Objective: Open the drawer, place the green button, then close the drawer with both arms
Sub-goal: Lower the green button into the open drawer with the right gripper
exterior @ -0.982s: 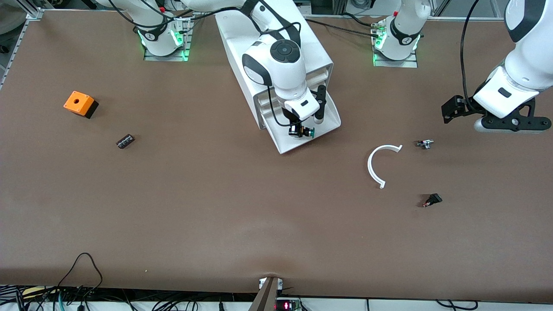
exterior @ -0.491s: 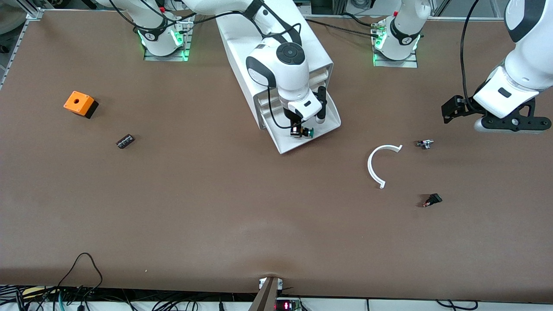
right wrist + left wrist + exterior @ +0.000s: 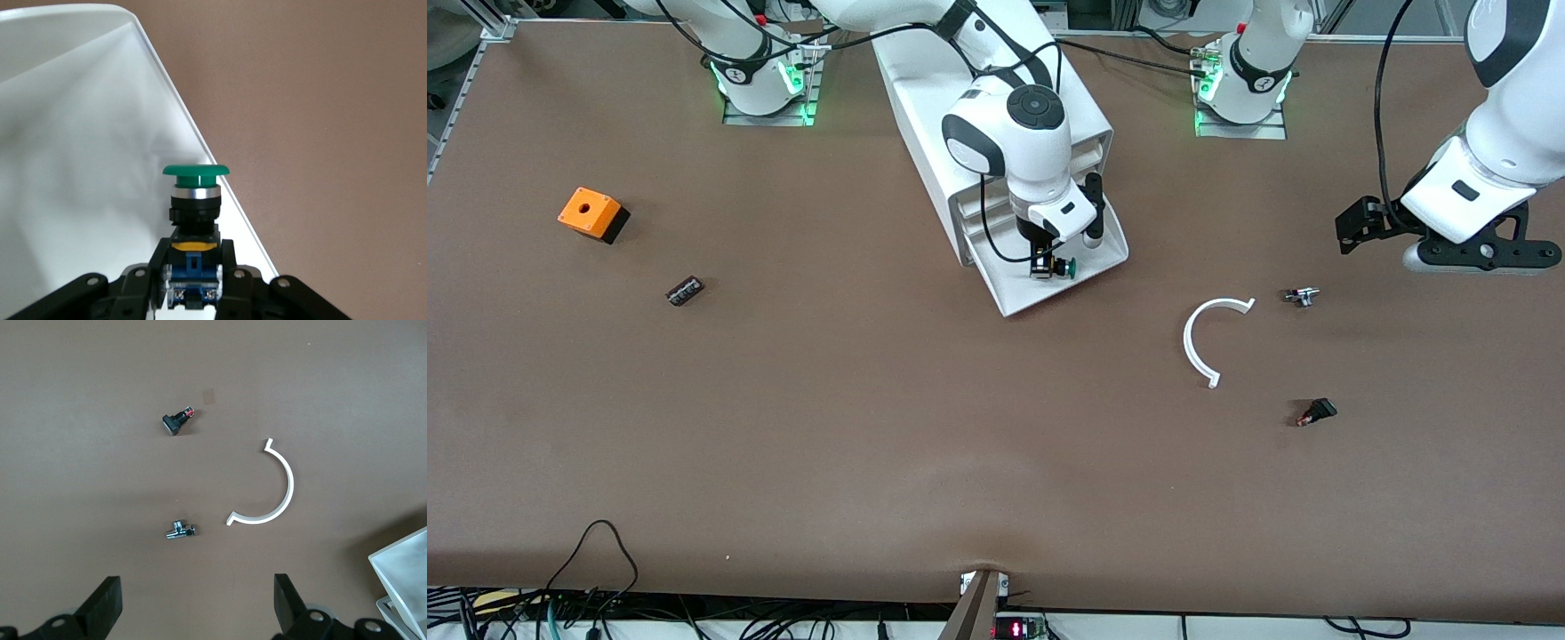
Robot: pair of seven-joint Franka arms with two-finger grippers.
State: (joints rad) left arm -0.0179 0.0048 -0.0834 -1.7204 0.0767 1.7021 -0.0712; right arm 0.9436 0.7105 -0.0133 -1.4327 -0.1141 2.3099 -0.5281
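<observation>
My right gripper (image 3: 1047, 264) pinches the button (image 3: 1060, 268) over the open drawer (image 3: 1080, 267) (low, ready to drop it in). My left gripper (image 3: 193, 607) waits, fingers spread, holding nothing.

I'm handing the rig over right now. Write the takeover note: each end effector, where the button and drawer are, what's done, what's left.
Right end effector: shut on the button, held over the open drawer.
Left end effector: open, holds nothing, waiting above the table at the left arm's end, over a small metal fitting and a white curved strip.
Drawer: lowest one of the white cabinet, pulled out.
Done: drawer opened, button picked up and brought over the drawer.
Left: lower and release the button in the drawer, withdraw, close the drawer.
</observation>
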